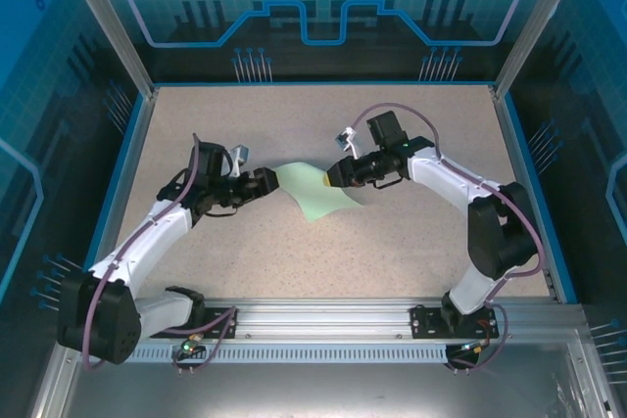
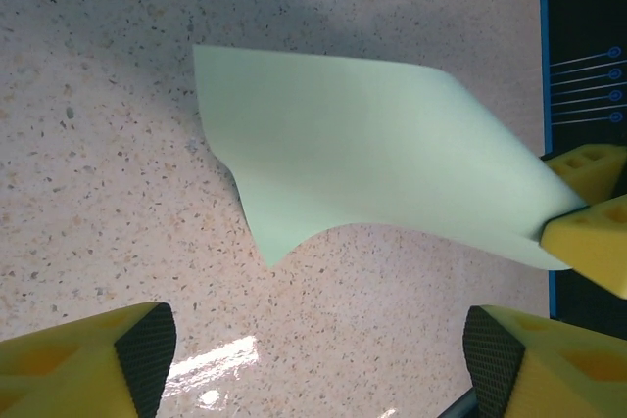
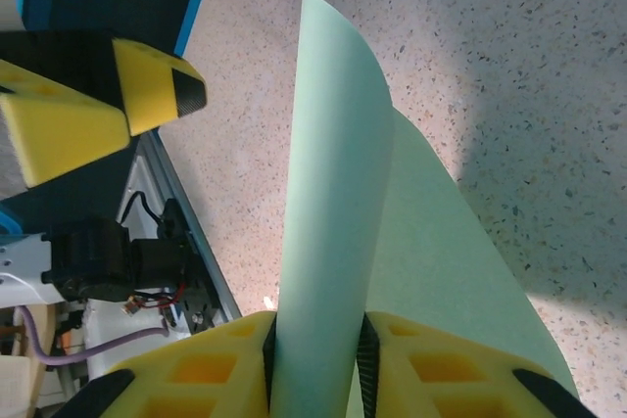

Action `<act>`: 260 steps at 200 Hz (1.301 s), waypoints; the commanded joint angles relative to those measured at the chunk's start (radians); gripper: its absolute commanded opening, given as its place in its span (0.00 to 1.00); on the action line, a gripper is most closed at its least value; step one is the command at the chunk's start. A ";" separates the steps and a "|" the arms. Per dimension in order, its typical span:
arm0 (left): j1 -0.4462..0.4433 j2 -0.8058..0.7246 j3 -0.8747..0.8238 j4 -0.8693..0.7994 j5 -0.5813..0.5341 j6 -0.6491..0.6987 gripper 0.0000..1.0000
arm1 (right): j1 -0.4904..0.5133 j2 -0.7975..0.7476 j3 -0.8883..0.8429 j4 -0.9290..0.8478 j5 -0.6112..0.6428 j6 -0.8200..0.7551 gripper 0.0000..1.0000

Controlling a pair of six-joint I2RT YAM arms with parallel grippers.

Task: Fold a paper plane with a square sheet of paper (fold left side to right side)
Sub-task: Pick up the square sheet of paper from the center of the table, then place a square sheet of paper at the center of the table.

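Mint paper (image 3: 333,173), edge hidden in right tool (image 3: 318,345), apparently pinched

Bare table (image 1: 392,242) lies open around the raised paper (image 1: 318,193).

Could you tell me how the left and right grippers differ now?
The left gripper is open and empty; the right gripper is closed on the sheet of paper. The left sits apart from the sheet; the right holds its edge raised. Both have yellow fingers.
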 commanded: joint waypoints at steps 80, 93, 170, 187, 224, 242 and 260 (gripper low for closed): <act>0.016 -0.056 -0.025 0.210 0.116 -0.080 0.87 | -0.100 -0.157 -0.031 0.046 -0.208 0.186 0.24; 0.016 -0.067 -0.024 0.262 0.144 -0.095 0.88 | -0.120 -0.191 -0.029 0.049 -0.246 0.203 0.23; 0.015 -0.057 0.028 0.559 0.303 -0.162 0.94 | -0.162 -0.331 0.072 0.040 -0.382 0.307 0.22; 0.013 -0.035 0.044 0.609 0.338 -0.178 0.94 | -0.159 -0.342 0.084 0.056 -0.385 0.333 0.22; -0.014 -0.001 0.059 0.749 0.382 -0.227 0.86 | -0.142 -0.345 0.079 0.106 -0.370 0.386 0.23; -0.036 0.012 0.075 0.740 0.382 -0.218 0.67 | -0.144 -0.345 0.069 0.104 -0.339 0.379 0.24; -0.051 0.021 0.088 0.677 0.371 -0.185 0.41 | -0.151 -0.348 0.057 0.075 -0.288 0.352 0.27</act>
